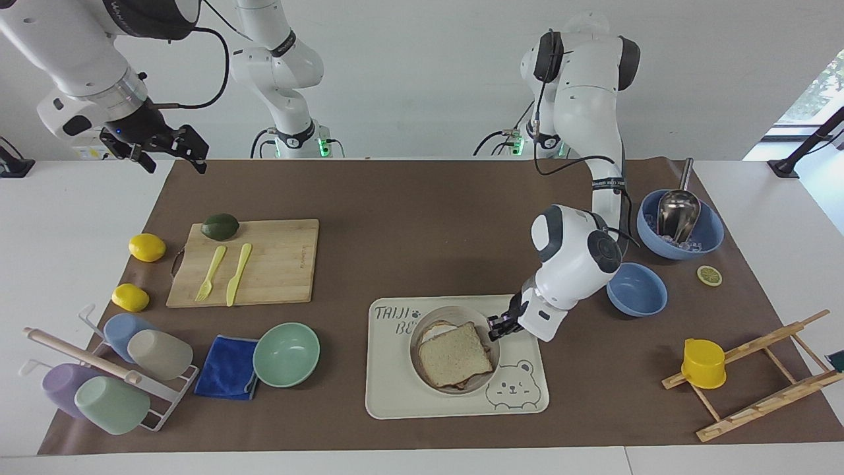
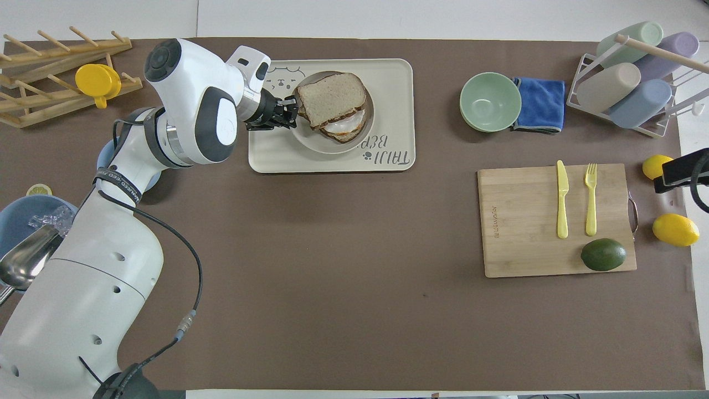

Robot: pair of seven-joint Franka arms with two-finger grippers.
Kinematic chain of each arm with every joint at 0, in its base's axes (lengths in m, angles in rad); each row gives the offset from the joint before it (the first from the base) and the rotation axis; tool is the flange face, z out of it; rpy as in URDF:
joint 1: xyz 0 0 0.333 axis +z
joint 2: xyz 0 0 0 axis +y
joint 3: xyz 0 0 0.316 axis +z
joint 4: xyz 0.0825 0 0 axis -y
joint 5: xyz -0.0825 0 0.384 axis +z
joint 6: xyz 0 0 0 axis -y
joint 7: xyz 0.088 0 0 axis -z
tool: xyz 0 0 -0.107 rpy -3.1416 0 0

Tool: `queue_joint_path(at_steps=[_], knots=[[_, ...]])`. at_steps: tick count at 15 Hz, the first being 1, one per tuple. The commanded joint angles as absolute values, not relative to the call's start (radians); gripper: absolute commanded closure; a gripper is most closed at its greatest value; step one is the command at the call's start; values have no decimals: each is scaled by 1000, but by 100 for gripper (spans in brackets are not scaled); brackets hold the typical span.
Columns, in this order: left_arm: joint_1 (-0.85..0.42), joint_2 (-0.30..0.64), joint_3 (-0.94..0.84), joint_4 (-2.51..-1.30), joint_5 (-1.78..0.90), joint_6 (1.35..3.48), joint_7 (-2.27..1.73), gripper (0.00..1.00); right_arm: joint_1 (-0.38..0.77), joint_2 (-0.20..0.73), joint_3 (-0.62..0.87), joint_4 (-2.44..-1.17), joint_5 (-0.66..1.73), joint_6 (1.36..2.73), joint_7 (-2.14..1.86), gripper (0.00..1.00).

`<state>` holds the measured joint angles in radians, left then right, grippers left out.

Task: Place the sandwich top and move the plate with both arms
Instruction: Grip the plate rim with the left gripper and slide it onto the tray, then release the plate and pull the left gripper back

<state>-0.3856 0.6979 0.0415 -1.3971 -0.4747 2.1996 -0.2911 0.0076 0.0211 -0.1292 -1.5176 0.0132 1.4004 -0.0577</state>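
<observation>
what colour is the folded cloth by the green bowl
Blue cloth, clearest in the overhead view.

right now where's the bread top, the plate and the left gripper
bread top (image 1: 455, 353), facing view, middle of the slice's upper face
plate (image 2: 317, 145), overhead view, bare rim nearer the robots
left gripper (image 1: 496, 325), facing view, fingertips shut on the plate's rim
</observation>
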Motion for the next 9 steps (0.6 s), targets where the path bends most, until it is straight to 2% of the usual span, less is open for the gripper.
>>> queue_joint_path(at_steps=[1, 2, 3, 4, 9], knots=[[-399, 673, 54, -1446, -454, 2232, -292, 85, 8, -5, -123, -1546, 2, 1402, -40, 0], [-400, 667, 54, -1450, -454, 2232, -275, 42, 8, -5, -123, -1546, 2, 1404, -40, 0], [-400, 667, 54, -1451, -454, 2224, -264, 9, 8, -5, -123, -1546, 2, 1404, -40, 0], [-399, 666, 54, -1450, -454, 2217, -265, 0, 8, -6, -123, -1546, 2, 1402, -40, 0], [-370, 621, 54, -1439, -424, 2100, -245, 0, 8, -6, -123, -1546, 2, 1399, -41, 0]])
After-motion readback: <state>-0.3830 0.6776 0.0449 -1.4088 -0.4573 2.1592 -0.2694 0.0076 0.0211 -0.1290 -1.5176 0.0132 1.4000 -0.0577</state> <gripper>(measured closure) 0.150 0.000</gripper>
